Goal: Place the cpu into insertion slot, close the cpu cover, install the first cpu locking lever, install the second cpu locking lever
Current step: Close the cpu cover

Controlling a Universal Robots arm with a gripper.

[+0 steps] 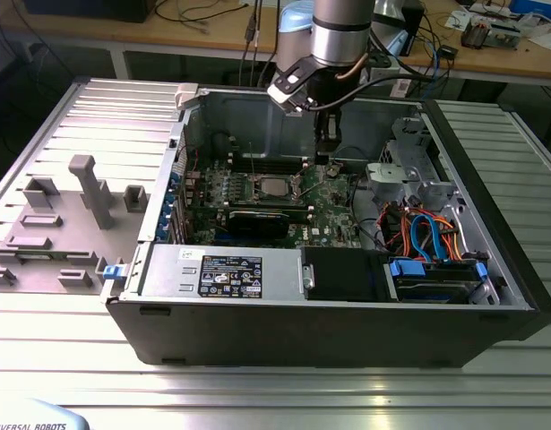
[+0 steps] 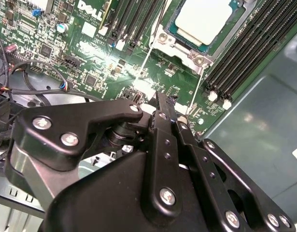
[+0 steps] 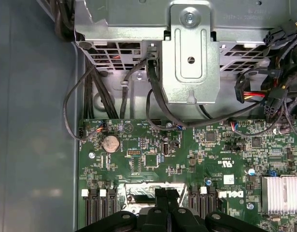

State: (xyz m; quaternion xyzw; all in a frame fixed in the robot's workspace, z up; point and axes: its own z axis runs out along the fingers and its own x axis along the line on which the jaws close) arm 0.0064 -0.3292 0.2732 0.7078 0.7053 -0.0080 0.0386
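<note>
Well off to the exterior view's left of the insertion slot (image 2: 181,47), a grey fixture plate (image 1: 42,233) with upright grey blocks is lying on the ribbed table (image 1: 257,394), just outside the open computer case (image 1: 329,331). Inside the case, the green motherboard (image 1: 333,215) is carrying the slot. The cpu (image 1: 273,186) is sitting in the slot, pale metal top facing up, with the cpu cover (image 2: 173,21) lying flat around it as a silvery frame (its window is showing the chip's top in the second wrist view). Two thin wire levers (image 2: 144,63) are running from the slot's screwed corners toward the gripper (image 1: 322,159). The gripper is hanging just beside the slot on the exterior view's right, its fingers (image 2: 162,140) pressed together with nothing seen between them. Whether those levers are latched I cannot tell. Further right of the slot, a metal drive cage (image 1: 409,166) and a bundle of blue and orange cables (image 1: 427,235) are occupying the case's corner.
</note>
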